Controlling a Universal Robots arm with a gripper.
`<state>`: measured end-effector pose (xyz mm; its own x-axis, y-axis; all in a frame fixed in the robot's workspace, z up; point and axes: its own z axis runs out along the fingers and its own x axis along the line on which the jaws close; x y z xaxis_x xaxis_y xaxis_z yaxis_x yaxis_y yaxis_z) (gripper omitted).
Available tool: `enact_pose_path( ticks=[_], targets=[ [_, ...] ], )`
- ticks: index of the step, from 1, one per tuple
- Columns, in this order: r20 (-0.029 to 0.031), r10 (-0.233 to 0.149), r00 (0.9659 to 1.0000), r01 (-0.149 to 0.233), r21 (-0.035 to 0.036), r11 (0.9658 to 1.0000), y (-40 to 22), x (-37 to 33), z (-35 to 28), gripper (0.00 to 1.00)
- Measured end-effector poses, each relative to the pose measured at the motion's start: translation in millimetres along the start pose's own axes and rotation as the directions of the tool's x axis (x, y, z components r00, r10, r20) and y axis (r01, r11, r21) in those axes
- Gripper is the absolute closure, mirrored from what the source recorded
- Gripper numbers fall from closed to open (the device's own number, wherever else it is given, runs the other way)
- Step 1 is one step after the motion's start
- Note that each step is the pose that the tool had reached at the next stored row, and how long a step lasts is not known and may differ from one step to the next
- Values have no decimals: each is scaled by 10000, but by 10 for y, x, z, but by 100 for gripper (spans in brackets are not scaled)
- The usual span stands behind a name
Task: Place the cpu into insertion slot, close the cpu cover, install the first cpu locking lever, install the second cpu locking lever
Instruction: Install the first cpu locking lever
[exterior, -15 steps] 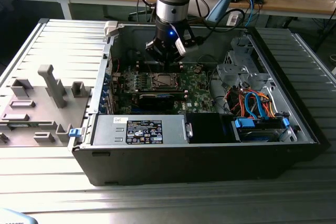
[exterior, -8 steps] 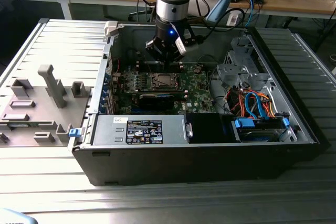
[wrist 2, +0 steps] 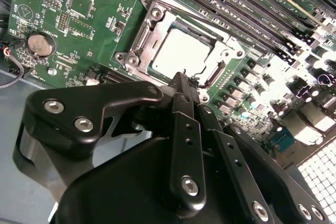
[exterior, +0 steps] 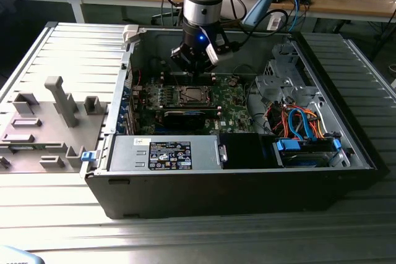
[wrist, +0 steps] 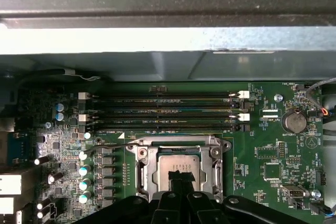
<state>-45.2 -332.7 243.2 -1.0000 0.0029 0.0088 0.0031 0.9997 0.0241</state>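
The cpu [wrist 2: 180, 52] lies flat in the insertion slot [wrist 2: 137, 56] on the green motherboard [wrist 2: 100, 30], its silvery top showing through the window of the cpu cover [wrist 2: 140, 38], which lies down over it. In the exterior view the slot [exterior: 194, 96] sits at the board's middle and my gripper [exterior: 197, 60] hangs just above its far side. In the second wrist view my gripper [wrist 2: 185, 78] is shut with nothing between its black fingers [wrist 2: 184, 124], its tip at the socket's edge beside a thin wire lever [wrist 2: 212, 74]. In the first wrist view the tip [wrist: 181, 176] overlaps the cpu [wrist: 177, 162].
The board sits inside an open black computer case [exterior: 247, 177]. Long memory slots [wrist: 157, 106] run beside the socket, capacitors [wrist: 84, 170] on another side, and a coin battery [wrist: 294, 121] farther off. A power supply [exterior: 164, 153] and a cable bundle [exterior: 297, 122] flank the board.
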Motion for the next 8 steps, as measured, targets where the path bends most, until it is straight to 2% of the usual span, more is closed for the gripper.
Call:
enact_pose_path(
  ticks=[3,8],
  targets=[
    [0,0,10000,0,0,10000,0,39,0,89],
    [0,0,10000,0,0,10000,0,60,1,89]
  ],
)
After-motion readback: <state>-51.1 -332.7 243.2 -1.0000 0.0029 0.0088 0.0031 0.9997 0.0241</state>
